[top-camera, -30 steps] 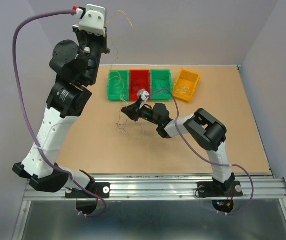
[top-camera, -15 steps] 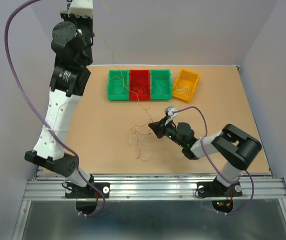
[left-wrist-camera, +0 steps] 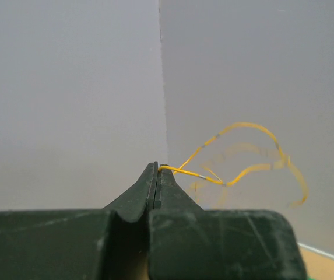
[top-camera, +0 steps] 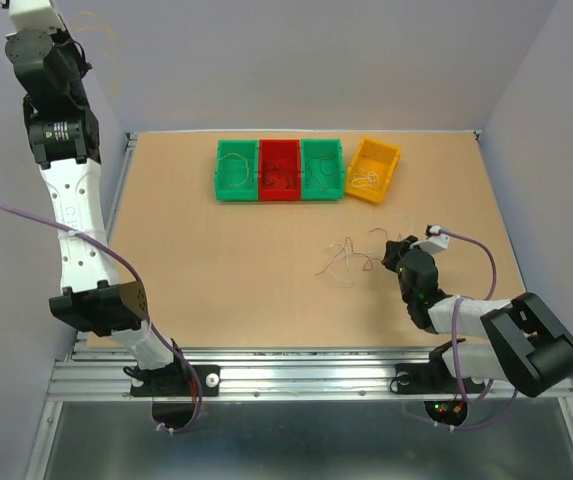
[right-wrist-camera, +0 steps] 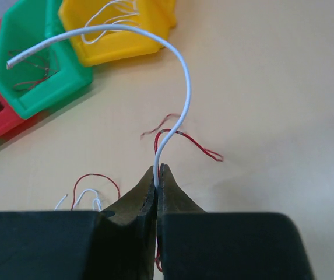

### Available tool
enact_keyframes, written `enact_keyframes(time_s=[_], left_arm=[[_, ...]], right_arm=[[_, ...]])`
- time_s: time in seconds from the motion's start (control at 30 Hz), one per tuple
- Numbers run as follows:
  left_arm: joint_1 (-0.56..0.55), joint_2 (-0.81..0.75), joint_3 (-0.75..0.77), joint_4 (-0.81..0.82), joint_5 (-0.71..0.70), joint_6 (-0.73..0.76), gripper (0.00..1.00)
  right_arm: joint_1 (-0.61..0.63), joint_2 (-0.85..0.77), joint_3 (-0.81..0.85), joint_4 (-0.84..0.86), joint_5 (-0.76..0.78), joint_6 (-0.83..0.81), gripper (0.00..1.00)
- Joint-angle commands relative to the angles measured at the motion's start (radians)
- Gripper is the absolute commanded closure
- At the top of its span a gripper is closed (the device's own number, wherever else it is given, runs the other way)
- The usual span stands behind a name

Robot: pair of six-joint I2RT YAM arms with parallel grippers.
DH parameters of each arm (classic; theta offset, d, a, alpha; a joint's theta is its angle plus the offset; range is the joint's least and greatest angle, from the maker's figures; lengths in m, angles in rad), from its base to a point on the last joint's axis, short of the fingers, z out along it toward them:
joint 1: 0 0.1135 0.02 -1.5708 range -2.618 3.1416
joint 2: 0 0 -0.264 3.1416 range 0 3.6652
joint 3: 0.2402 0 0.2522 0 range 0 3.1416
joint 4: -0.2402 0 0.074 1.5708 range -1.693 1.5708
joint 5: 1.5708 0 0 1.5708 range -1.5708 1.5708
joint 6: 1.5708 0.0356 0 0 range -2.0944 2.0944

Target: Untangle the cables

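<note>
My left gripper is shut on one end of a thin yellow cable. It is raised high against the back wall, at the top left corner of the top view, and the yellow cable hangs faintly beside it. My right gripper is shut on a white cable that arcs up from the jaws. It sits low over the table at the right. A small loose tangle of red and white cables lies just left of it. Red loops lie on the table beyond the fingertips.
A row of bins stands at the back: green, red, green and yellow, each holding thin wires. The yellow bin and a green bin show ahead of the right gripper.
My left arm swung to the left, pulling the yellow cable away from the tangle. My right gripper moved right and nearer, dragging the rest of the tangle with it.
</note>
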Motion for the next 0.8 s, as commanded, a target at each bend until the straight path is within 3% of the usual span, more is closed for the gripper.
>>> enact_keyframes(time_s=[0.0,0.1,0.53,0.77], left_arm=[[0.01,-0.104,-0.075,0.128,0.187,-0.105,1.0],[-0.002,-0.139,-0.189,0.145,0.36,-0.104,1.0],[-0.082,-0.053,-0.401,0.217,0.499,-0.08,1.0],[-0.139,0.043,-0.452,0.276,0.47,-0.075,1.0]], right_arm=[[-0.038,-0.084,-0.04,-0.016,0.082,0.077,1.0],[-0.038,-0.096,-0.036,-0.016,0.027,0.035,1.0],[-0.038,-0.079,-0.022,-0.016,-0.038,0.008,1.0],[-0.038,-0.076,-0.02,-0.015,-0.05,-0.002,0.99]])
